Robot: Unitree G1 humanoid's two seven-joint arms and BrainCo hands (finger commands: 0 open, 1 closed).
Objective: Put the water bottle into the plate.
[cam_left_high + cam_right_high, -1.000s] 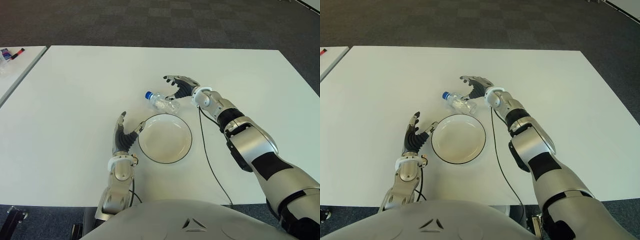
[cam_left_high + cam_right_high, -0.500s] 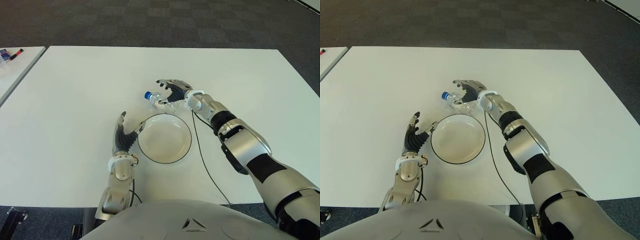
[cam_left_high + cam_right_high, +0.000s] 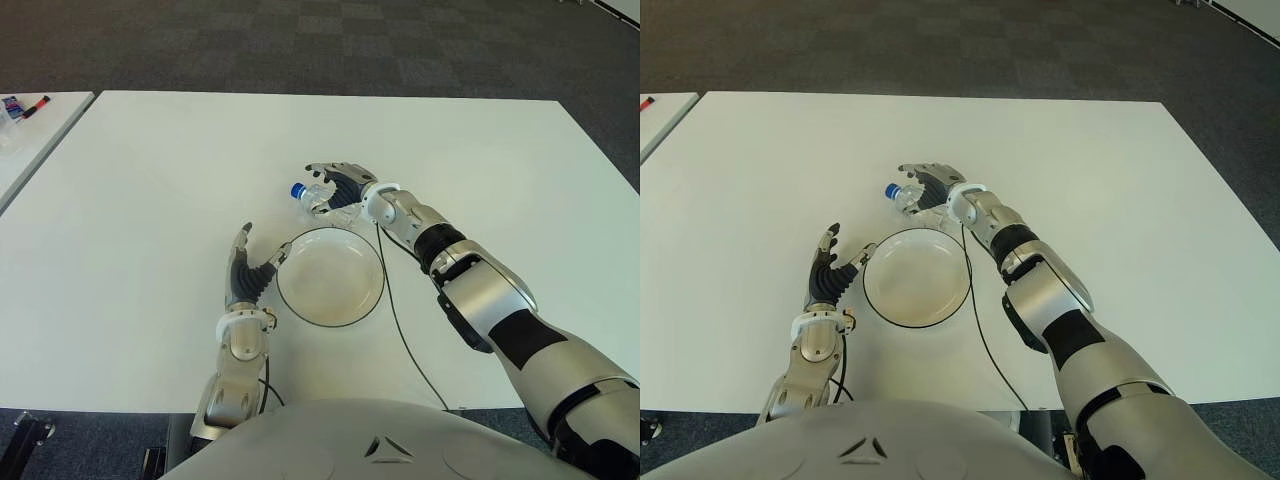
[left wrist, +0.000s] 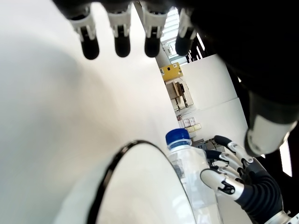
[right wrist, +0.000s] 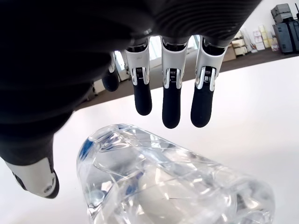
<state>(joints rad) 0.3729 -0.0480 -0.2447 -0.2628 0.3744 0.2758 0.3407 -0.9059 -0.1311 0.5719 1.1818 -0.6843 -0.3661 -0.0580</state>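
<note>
clear, crinkled plastic water bottle (image 3: pixel 318 199) with a blue cap lies on the white worktop (image 3: pixel 140 190), just beyond the round plate (image 3: pixel 330 277). the right hand (image 3: pixel 338 186) arches over it, fingers spread, not gripping. the left hand (image 3: pixel 246 274) shows beside the plate's left rim, fingers spread.

**No readable writing in view**

We can read no text, brand, number or sign in any view. The clear plastic water bottle with a blue cap (image 3: pixel 318 198) shows no label we can make out, and the marker and small blue packet on the neighbouring white table at ten o'clock (image 3: pixel 12 106) are too small to read.
</note>
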